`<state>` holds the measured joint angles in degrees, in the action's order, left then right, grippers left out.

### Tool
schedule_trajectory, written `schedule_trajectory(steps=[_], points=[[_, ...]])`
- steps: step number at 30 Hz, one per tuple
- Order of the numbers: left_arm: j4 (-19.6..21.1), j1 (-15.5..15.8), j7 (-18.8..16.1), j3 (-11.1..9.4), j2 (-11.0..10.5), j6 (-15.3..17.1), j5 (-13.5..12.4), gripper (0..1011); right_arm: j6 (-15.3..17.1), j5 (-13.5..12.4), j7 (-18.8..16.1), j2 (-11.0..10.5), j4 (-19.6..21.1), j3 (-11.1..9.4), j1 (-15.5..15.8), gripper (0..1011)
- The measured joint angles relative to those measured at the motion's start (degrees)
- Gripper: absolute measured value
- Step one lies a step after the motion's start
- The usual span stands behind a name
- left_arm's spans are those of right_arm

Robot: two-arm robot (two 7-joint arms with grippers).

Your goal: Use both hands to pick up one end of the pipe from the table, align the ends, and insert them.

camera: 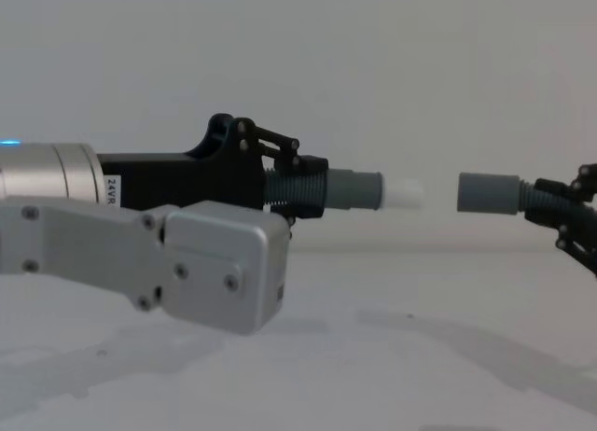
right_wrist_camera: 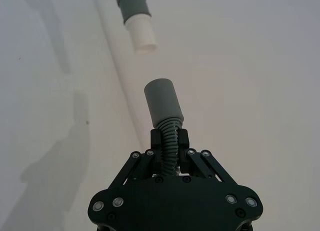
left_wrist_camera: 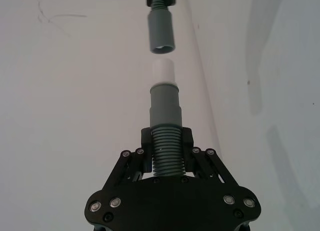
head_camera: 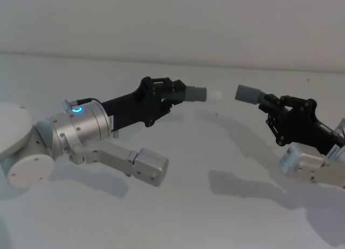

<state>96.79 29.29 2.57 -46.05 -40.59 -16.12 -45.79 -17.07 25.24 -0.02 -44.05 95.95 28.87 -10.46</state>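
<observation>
Inspector A: Lighting level?

Inspector B: Soft, even and rather dim. The table reads pale grey in the head view and lighter in both wrist views.

Inspector A: Shadows?

Inspector B: Soft-edged patches lie on the table beneath both arms. A fainter set lies farther back, which suggests more than one overhead source.

Inspector A: Glare?

Inspector B: None on the table. Small glints sit on the screws of the left gripper and the right gripper. The ring light is a small cyan hot spot. On the left pipe, the white tip nearly merges with the pale wall. The right pipe is evenly lit.
</observation>
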Motion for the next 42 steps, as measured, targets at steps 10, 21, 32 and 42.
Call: schedule_trajectory(steps=[10, 21, 32, 42], points=[[0.16, 0.4, -0.69, -0.53, -0.68, -1.4, -2.28, 330, -2.62, 2.45, 1.9, -1.75, 0.58, -0.77, 1.91, 181], [0.22, 0.57, -0.97, -0.76, -0.98, -1.99, -3.28, 330, -3.09, 4.76, 0.74, -2.41, 0.8, -0.19, 2.3, 181], [0.26, 0.63, -1.09, -0.85, -1.09, -2.23, -3.66, 330, -3.4, 5.22, -0.6, -1.9, 0.97, 0.03, 1.94, 181], [0.26, 0.68, -1.16, -0.91, -1.15, -2.34, -3.84, 330, -4.08, 4.72, -1.43, -1.48, 1.36, -0.38, 1.85, 179]])
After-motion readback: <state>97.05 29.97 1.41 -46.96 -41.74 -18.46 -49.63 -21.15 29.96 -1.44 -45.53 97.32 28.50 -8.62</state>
